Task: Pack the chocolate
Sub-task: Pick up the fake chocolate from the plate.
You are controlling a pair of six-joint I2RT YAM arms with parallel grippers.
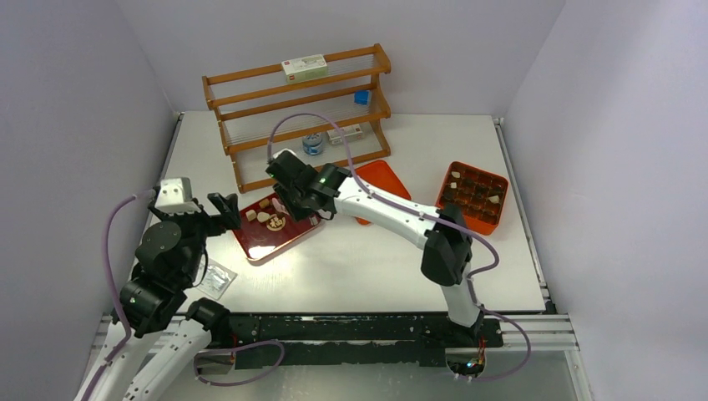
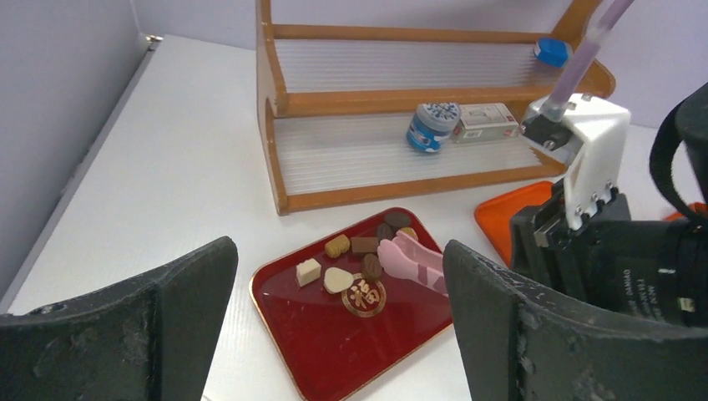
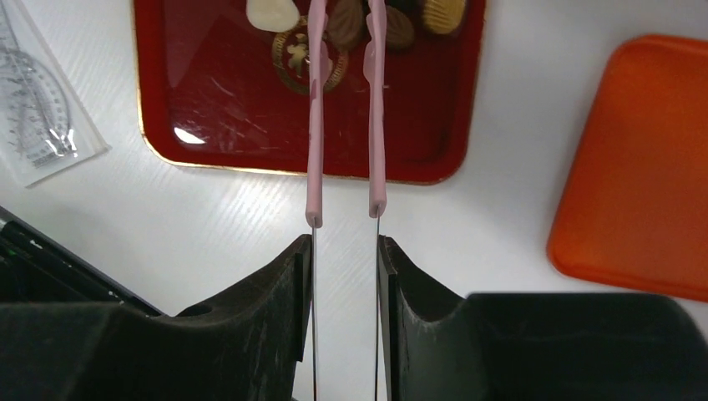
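Several chocolates (image 1: pixel 267 215), dark brown, light brown and cream, lie at the far end of the dark red tray (image 1: pixel 260 249). My right gripper (image 1: pixel 294 197) is shut on the pink tongs (image 3: pixel 314 125). In the right wrist view (image 3: pixel 344 251) the tong arms stand on either side of a brown chocolate (image 3: pixel 344 21), and I cannot tell if they touch it. My left gripper (image 1: pixel 227 209) is open and empty at the tray's left side. In the left wrist view (image 2: pixel 338 251) it faces the chocolates (image 2: pixel 337 279) and the tongs (image 2: pixel 413 263).
An orange compartment box (image 1: pixel 472 196) at the right holds several chocolates. An orange lid (image 1: pixel 380 180) lies between it and the tray. A wooden rack (image 1: pixel 300 109) with small items stands behind. A bagged protractor (image 1: pixel 215 280) lies near the left arm.
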